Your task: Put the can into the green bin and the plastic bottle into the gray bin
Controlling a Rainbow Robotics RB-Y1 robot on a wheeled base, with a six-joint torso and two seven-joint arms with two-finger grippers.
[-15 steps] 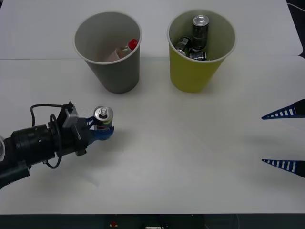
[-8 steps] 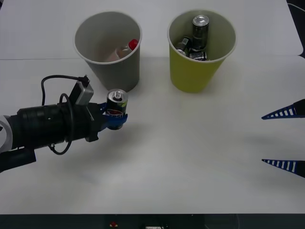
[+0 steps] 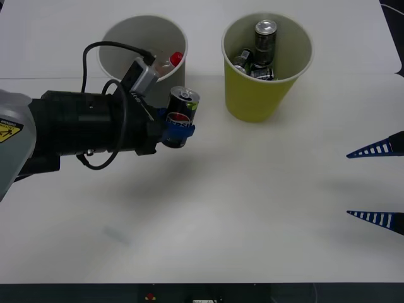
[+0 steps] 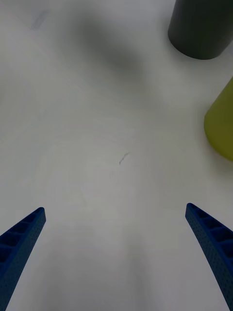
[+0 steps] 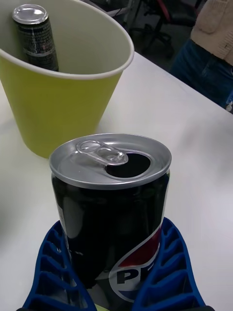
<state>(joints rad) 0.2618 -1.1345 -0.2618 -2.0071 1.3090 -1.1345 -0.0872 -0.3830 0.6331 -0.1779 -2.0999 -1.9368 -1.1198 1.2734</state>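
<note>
Left claw (image 3: 178, 128) grips the can (image 3: 181, 115) upright above the counter (image 3: 252, 208), between gray bin (image 3: 113, 63) and green bin (image 3: 252, 98). Transport step: you must carry it over the green rim, then release. Right claw (image 3: 377, 183) waits spread at the right edge.

Plastic bottle (image 3: 169, 62) partly behind left arm

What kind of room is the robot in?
Probably an office or lab used for sorting practice. A plain white table holds the gray bin and the green bin, and office chairs stand behind it.
</note>
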